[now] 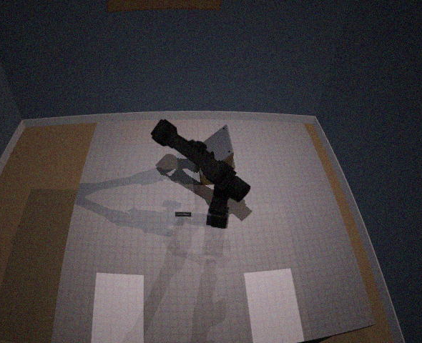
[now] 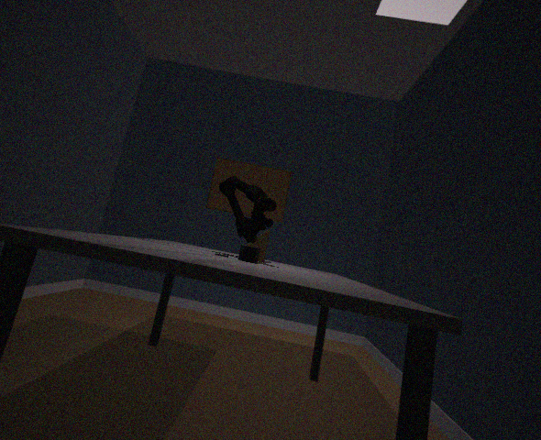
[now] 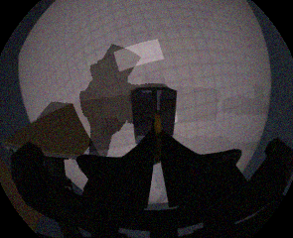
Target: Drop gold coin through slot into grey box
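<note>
The gold coin [image 3: 158,124] shows edge-on as a thin upright strip between my fingertips. My gripper [image 3: 156,132] is shut on it and points down over the box. The dark box [image 3: 140,116] [image 1: 217,222] [image 2: 248,254] stands on the table below the gripper. A narrow slot line [image 3: 158,100] in its lid runs roughly in line with the coin in the wrist view. The coin's far end overlaps the lid there; whether it touches or enters the slot cannot be told. The small dark holder [image 1: 182,214] lies left of the box in the top view, with no coin in it.
A block with a slanted grey face [image 1: 221,143] and a brown side, also in the wrist view [image 3: 54,130], stands behind the box, partly hidden by the arm. The arm's shadows fall on the pale gridded table top [image 1: 277,236] [image 2: 308,279]. The picture is dark and grainy.
</note>
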`<state>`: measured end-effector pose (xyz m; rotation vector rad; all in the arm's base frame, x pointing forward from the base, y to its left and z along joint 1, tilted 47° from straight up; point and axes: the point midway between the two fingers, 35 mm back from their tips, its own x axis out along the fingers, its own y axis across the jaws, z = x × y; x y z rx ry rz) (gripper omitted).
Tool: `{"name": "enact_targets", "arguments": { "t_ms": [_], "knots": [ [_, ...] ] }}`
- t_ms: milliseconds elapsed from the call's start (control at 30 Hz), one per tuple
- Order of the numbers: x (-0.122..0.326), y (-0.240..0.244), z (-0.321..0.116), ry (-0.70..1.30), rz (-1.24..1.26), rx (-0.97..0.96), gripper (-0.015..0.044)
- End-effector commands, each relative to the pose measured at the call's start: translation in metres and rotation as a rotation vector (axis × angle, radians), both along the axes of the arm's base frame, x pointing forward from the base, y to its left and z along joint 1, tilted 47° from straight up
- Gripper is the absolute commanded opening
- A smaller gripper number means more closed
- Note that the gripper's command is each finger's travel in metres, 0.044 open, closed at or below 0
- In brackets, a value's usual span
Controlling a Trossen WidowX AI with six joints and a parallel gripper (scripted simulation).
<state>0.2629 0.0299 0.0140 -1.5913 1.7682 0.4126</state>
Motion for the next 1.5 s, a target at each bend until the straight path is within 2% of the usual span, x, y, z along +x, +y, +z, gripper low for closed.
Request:
{"name": "enact_targets", "arguments": {
  "t_ms": [0, 1467],
  "knots": [
    [0.0, 0.001, -0.001, 0.0, -0.003, 0.002, 0.0],
    [-0.002, -0.011, -0.008, 0.006, 0.006, 0.0, 0.0]
  ]
}}
